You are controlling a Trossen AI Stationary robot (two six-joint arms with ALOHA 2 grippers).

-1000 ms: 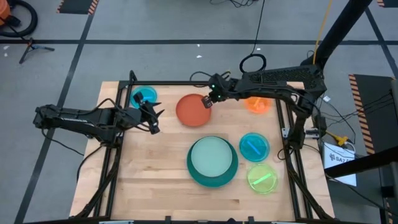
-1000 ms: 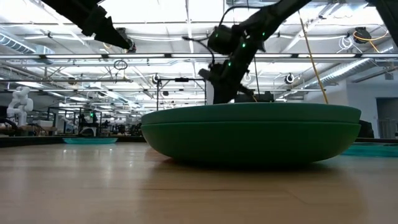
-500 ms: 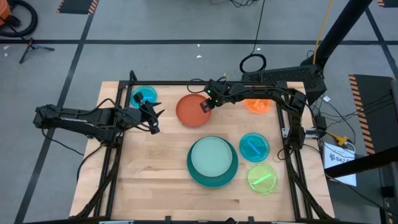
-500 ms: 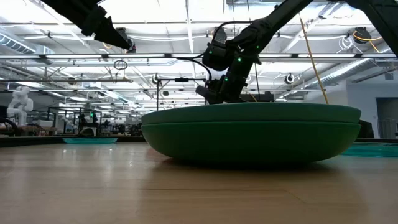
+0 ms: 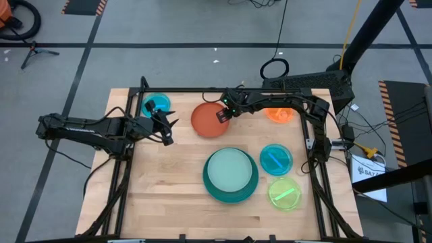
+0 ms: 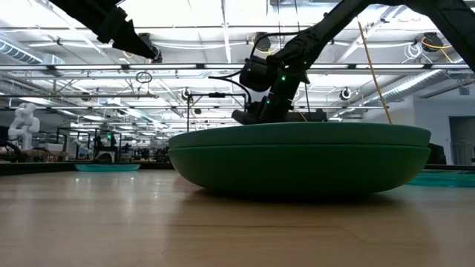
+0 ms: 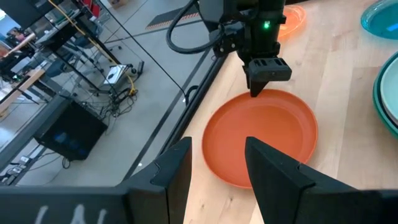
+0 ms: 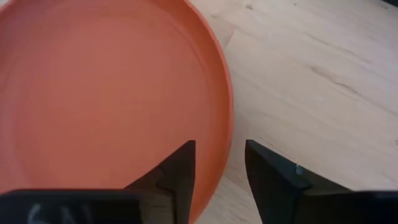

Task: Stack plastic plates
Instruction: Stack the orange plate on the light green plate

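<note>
1. Pale wooden table (image 5: 169, 196) inside a black frame, on a grey floor with dark tape lines; the low view looks past it into a hall with ceiling lights.
2. Right gripper (image 5: 222, 113) sits low over the right-side edge of the red-orange plate (image 5: 210, 119). Its fingers (image 8: 180, 171) are spread, and in the right wrist view the plate's rim runs into the gap between them; whether they touch it cannot be told.
3. Just nearer than that plate stands the stack: a mint plate (image 5: 230, 170) nested in a large teal plate (image 5: 214, 191). In the low view this stack shows as a dark green plate (image 6: 297, 167) with a second rim on top.
4. To the right of the stack lie a translucent blue plate (image 5: 275, 159) and, nearer, a lime plate (image 5: 285, 193). An orange plate (image 5: 279, 113) lies at the far right, under the right arm.
5. Left gripper (image 5: 169, 128) waits above the table's left side, fingers (image 7: 174, 171) spread and empty, close to a small blue plate (image 5: 156, 104) at the far left corner.
</note>
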